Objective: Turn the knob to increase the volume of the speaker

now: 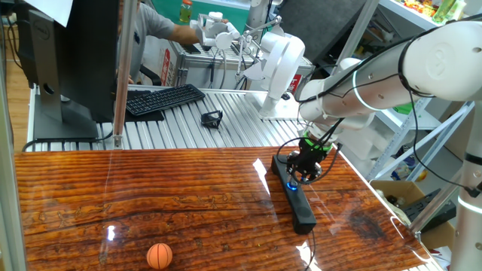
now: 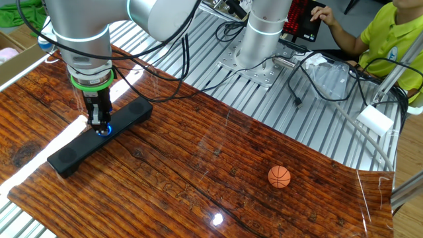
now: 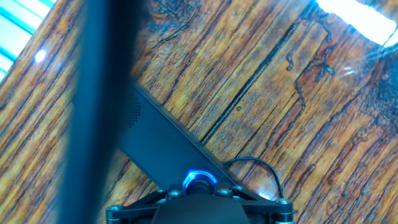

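We see the wooden desk [image 1: 151, 196] spread wide beneath the hand [image 2: 100, 125], which points straight down from the white arm [image 1: 392, 71]. Directly under the hand lies the speaker [image 2: 99, 135], a long black bar flat on the desk, running out to either side of the fingers. A keyboard [image 1: 162, 98] sits well away from the hand on the metal slats beyond the desk, and an orange ball [image 2: 279, 176] rests far off toward the desk's other end. The knob [image 3: 199, 180] glows blue right at the fingertips, on the speaker's top face. The hand looks pinched on the knob, its fingers narrowly set, though the fixed views are too small for us to be sure of contact.
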`<state>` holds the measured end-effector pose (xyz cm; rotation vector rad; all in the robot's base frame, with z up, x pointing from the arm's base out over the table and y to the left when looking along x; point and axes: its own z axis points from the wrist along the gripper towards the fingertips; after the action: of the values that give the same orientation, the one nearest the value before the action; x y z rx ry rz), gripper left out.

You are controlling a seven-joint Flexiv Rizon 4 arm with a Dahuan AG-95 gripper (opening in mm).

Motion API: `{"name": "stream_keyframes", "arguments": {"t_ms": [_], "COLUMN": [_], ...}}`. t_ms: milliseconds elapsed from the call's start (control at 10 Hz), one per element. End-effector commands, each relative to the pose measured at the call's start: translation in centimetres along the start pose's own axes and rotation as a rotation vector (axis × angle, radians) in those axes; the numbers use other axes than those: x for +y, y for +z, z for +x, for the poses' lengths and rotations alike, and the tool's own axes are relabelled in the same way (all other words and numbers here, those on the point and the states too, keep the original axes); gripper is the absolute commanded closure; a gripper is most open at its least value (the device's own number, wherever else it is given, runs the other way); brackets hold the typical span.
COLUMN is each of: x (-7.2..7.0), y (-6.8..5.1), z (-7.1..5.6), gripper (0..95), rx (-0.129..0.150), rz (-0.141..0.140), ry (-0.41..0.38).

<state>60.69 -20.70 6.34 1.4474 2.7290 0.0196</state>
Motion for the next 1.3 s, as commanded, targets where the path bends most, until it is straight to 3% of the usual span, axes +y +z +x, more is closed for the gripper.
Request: {"name": "stream_keyframes", "arguments": {"t_ms": [100,1000,1300], "x": [0.01,0.02,0.03], "y": [0.03,0.03,0.05], "z": [0.02,0.01,0.01], "gripper": [95.0,95.0,95.0], "rx": [-0.002,-0.011,-0.018], "rz": [-0.003,-0.024,-0.009], "ry": [0.022,0.129,0.13]}}
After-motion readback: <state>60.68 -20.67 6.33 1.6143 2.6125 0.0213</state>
